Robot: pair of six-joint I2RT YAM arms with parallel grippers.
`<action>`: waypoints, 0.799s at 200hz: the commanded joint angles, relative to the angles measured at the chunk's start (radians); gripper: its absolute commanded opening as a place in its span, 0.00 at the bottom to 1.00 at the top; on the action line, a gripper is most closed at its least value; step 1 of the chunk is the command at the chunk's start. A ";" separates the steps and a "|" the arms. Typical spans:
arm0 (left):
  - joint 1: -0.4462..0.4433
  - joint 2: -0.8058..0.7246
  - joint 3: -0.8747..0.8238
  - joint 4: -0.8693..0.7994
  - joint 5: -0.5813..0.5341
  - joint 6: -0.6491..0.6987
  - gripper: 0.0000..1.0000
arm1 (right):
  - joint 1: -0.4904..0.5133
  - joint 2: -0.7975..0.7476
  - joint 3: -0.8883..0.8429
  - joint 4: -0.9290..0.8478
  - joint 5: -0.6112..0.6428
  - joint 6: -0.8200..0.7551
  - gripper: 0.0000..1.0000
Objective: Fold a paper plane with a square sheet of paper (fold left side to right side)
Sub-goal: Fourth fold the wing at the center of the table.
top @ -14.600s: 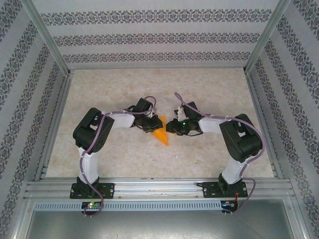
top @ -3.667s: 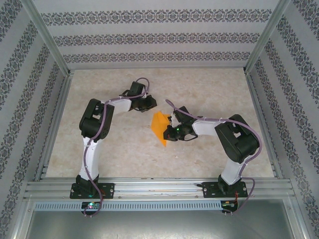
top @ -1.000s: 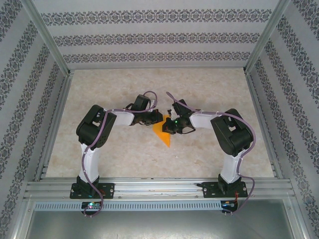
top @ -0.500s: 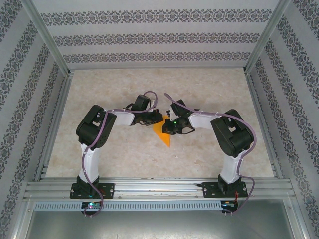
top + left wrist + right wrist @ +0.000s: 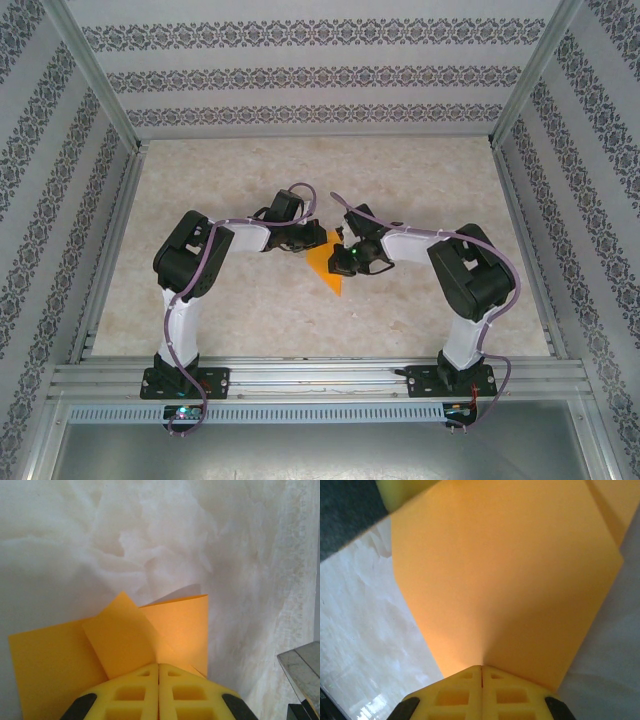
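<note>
Well, my left gripper (image 5: 159,666) has its yellow fingers (image 5: 130,695) pressed flat together with no gap at the seam. Their tips sit on the sheet of paper (image 5: 55,660), but I cannot tell whether any of it is nipped between them. Just ahead of those tips lies a folded flap (image 5: 120,635), its corner pointing away. To its right another panel (image 5: 182,625) stands up off the surface and throws a shadow beyond it. My right gripper (image 5: 481,670) is likewise clenched. The orange sheet lies under its fingers and spreads wide ahead of the fingertips, so I read it as pressing on top of the paper. From above, the two grippers face each other with the sheet between them, its narrow point trailing back toward the arm bases. Around the paper lies the pale marbled table (image 5: 100,540).
</note>
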 commanded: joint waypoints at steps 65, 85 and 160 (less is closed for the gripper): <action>0.009 0.065 -0.029 -0.156 -0.125 0.033 0.08 | 0.039 -0.055 -0.089 -0.159 0.023 -0.033 0.00; 0.009 0.065 -0.030 -0.154 -0.125 0.033 0.08 | 0.043 -0.068 -0.102 -0.172 0.029 -0.036 0.00; 0.008 0.061 -0.029 -0.146 -0.114 0.033 0.09 | 0.033 -0.151 -0.040 -0.158 -0.025 -0.010 0.00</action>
